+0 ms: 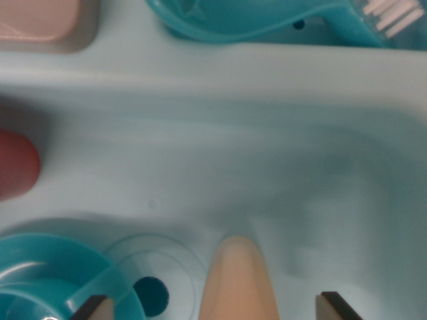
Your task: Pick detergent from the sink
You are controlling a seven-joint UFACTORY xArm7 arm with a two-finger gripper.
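I am looking down into a pale blue sink (pixel 280 167). A peach-coloured, tapered detergent bottle (pixel 237 280) lies on the sink floor at the bottom middle, its rounded end pointing up the picture. My gripper (pixel 213 308) is open, with one dark fingertip on each side of the bottle at the bottom edge. The fingertip on the wrist view's left (pixel 93 308) stands far from the bottle. A smaller gap separates the bottle from the right fingertip (pixel 332 305). Neither touches it. The bottle's lower part is cut off by the frame.
A teal cup (pixel 47 280) sits at the bottom left beside the drain hole (pixel 151 297). A red rounded object (pixel 15 165) is at the left edge. Beyond the sink rim lie a pink sponge (pixel 37 20) and a teal brush (pixel 267 20) with white bristles.
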